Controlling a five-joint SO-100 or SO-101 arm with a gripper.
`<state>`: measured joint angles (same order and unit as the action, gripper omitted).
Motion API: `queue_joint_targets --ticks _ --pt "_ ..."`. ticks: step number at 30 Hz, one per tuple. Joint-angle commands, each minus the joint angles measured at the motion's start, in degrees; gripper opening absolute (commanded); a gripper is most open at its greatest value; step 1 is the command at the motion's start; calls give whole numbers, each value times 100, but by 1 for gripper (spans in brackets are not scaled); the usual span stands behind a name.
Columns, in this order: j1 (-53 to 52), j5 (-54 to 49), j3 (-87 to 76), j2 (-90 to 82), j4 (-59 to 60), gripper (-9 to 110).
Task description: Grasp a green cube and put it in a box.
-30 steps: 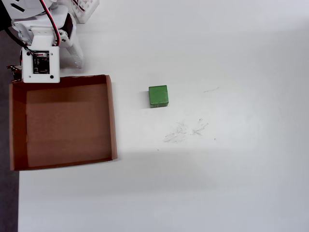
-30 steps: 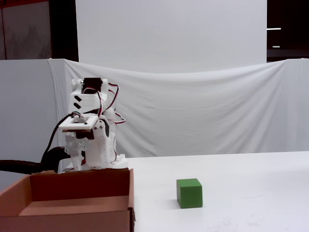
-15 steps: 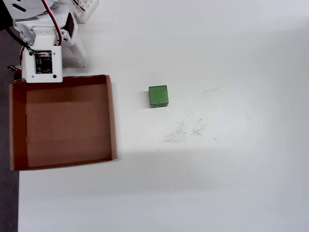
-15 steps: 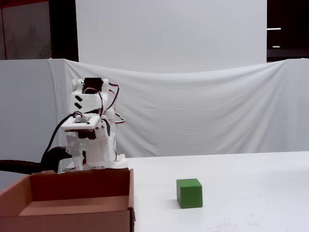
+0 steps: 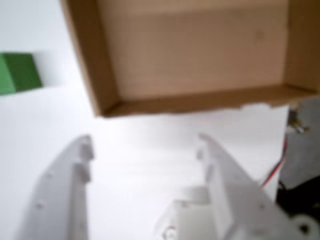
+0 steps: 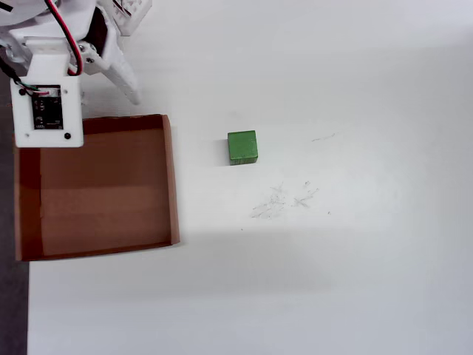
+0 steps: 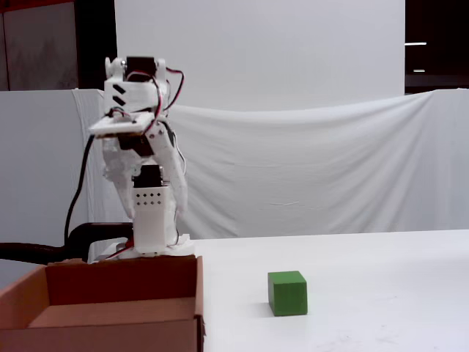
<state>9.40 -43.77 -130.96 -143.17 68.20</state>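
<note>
One box point(image 6: 171, 177): shallow brown cardboard tray with low upright walls, at the left edge of the white table point(image 6: 355, 281) in the overhead view. Its floor is bare cardboard, holding nothing, as the wrist view point(image 5: 200, 65) also shows.

One green cube point(image 6: 242, 147): rests flat on the table to the right of the box in the overhead view, apart from its right wall, with bare white surface between them. In the fixed view the cube point(image 7: 287, 292) stands alone right of the box point(image 7: 110, 323). The wrist view catches part of it at the left edge point(image 5: 17, 72).

One gripper point(image 5: 142, 147): white, two fingers spread wide with bare table showing between them, holding nothing, just short of the box's near wall in the wrist view.

One arm point(image 7: 139, 147): white, raised behind the box in the fixed view; at the top-left corner in the overhead view point(image 6: 52, 66), overlapping the box's upper-left corner.

Faint scuff marks point(image 6: 284, 198) lie on the table below and right of the cube. Wide open table extends right of and below the cube.
</note>
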Motion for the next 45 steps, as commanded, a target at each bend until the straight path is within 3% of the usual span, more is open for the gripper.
queue_joint_targets --ticks 1,20,33,45 --pt "237 352 967 650 -70 29" --pt "1767 1986 3252 3981 -1116 32" --pt "2707 2083 3076 5080 -1784 34" --pt "2848 2030 2514 5247 -2347 33"
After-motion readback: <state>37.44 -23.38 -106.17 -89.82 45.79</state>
